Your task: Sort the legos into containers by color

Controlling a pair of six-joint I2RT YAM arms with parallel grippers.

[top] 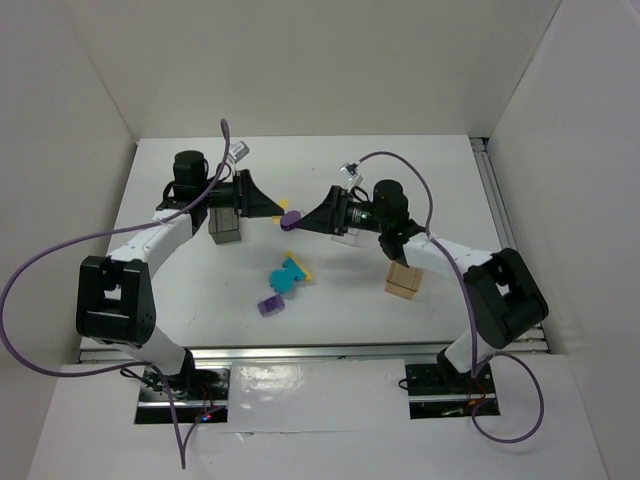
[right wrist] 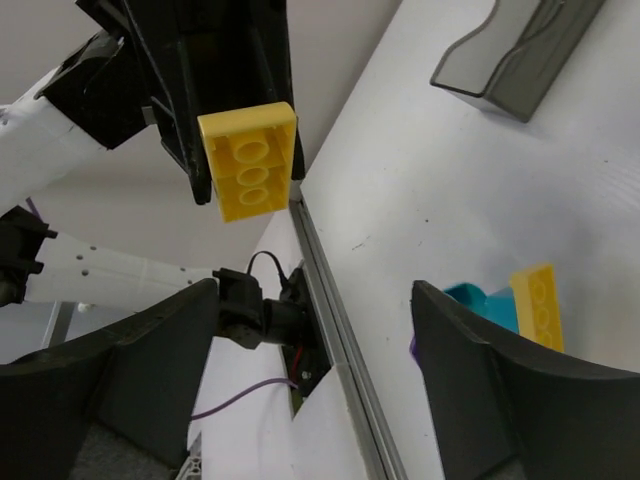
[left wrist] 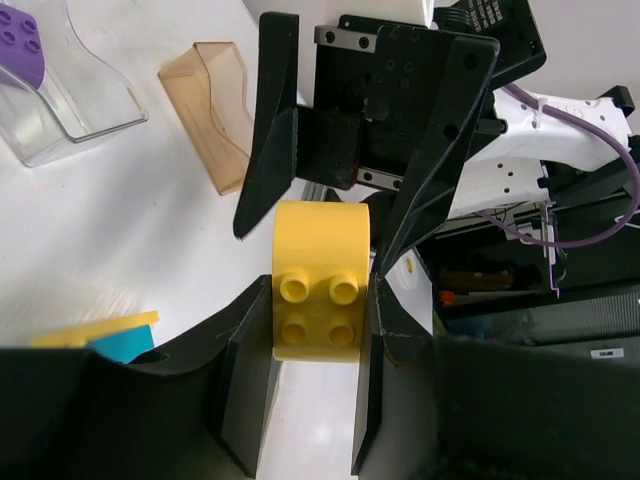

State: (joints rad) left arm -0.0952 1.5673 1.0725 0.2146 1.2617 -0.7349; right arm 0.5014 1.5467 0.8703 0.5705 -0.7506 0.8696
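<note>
My left gripper [left wrist: 318,325] is clamped on a yellow lego [left wrist: 320,270], holding it in the air towards my right gripper [right wrist: 315,295], whose jaws are spread wide and not yet on it. I judge the sort barely begun. One purple lego [left wrist: 20,45] lies in the clear bin [left wrist: 90,110]. A teal lego [top: 288,278], a second yellow lego [top: 301,270] and a loose purple lego [top: 270,305] wait on the table [top: 200,290]. The overhead shows those three together, but only the left wrist view makes the clear bin's contents plain.
</note>
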